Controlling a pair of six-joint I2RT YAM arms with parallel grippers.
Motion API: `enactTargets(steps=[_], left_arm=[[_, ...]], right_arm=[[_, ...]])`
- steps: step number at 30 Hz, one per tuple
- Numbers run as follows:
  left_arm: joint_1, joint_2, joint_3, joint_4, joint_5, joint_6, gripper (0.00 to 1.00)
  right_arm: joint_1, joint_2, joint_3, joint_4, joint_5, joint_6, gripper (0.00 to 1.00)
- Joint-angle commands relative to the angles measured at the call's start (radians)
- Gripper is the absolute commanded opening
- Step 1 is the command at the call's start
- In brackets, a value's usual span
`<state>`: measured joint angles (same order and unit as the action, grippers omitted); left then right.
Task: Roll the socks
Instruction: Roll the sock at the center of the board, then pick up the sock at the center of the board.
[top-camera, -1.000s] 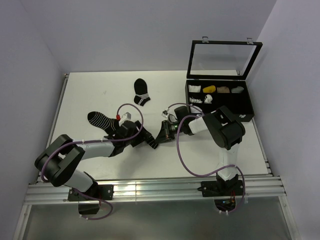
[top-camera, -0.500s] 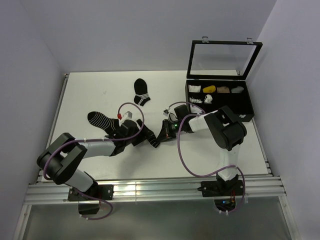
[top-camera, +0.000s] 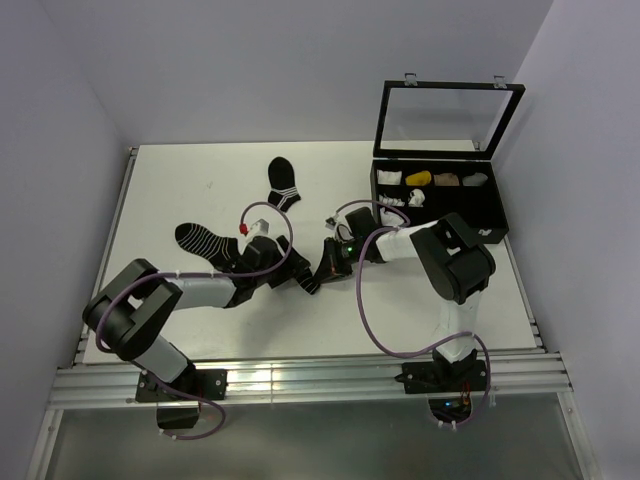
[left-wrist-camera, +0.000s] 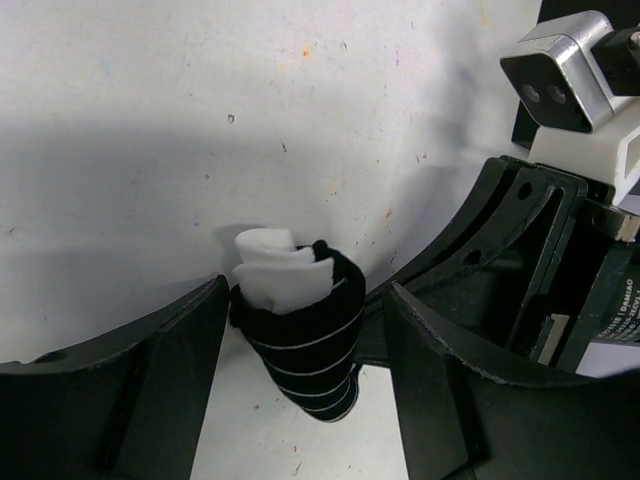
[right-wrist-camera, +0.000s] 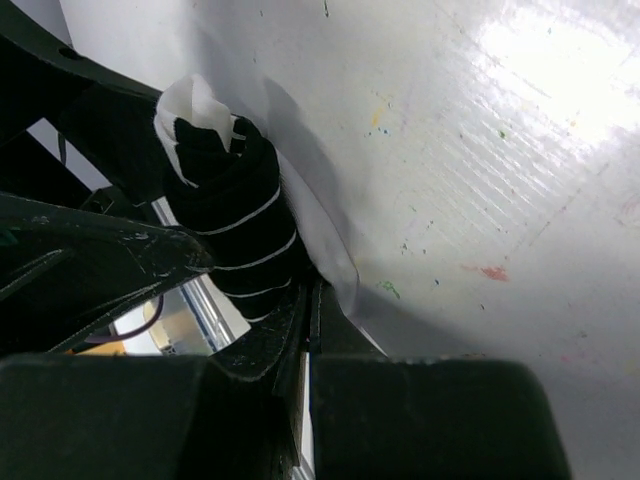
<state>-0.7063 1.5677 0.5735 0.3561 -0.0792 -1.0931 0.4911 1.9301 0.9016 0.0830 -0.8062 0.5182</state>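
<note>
Table (top-camera: 180, 180) mid-front: L arm (top-camera: 200, 292) and R arm (top-camera: 420, 245) reach in twd each other and meet at one spot, so both are at the work and neither has far to go. L gripper (left-wrist-camera: 305, 295) is open, jaws straddling the socks (left-wrist-camera: 305, 340), already wound into one black roll w/ thin white stripes and a white end poking out the top. L-hand finger (left-wrist-camera: 150, 370) touches the roll's side; the other finger (left-wrist-camera: 440, 380) stands just apart. Roll's long axis runs roughly along the fingers, white end away from the wrist, so closing would squeeze it across its width, not endwise. R gripper (right-wrist-camera: 308, 300) is closed tight at the roll's opposite, lower end and looks to be pinching cloth there, tho the contact is partly hidden.
</note>
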Motion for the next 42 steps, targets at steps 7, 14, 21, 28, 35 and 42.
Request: enactTargets(steps=[7,14,21,28,35,42], left_arm=[[0.002,0.098,0.02,-0.08,0.001,0.018,0.63],[0.002,0.107,0.028,-0.112,-0.005,0.004,0.33],[0.001,0.078,0.063,-0.235,-0.028,0.009,0.04],[-0.001,0.058,0.134,-0.405,-0.053,0.03,0.01],[-0.001,0.069,0.199,-0.508,-0.041,0.044,0.01],[-0.001,0.077,0.226,-0.543,-0.027,0.044,0.0]], right_arm=[[0.018,0.03,-0.023,-0.088,0.371,-0.119,0.0],[0.055,-0.012,-0.016,-0.089,0.43,-0.138,0.07],[0.142,-0.175,-0.046,-0.104,0.617,-0.184,0.32],[0.266,-0.394,-0.096,-0.086,0.834,-0.274,0.49],[0.385,-0.471,-0.17,0.073,0.88,-0.365,0.64],[0.492,-0.398,-0.142,0.115,0.964,-0.414,0.67]])
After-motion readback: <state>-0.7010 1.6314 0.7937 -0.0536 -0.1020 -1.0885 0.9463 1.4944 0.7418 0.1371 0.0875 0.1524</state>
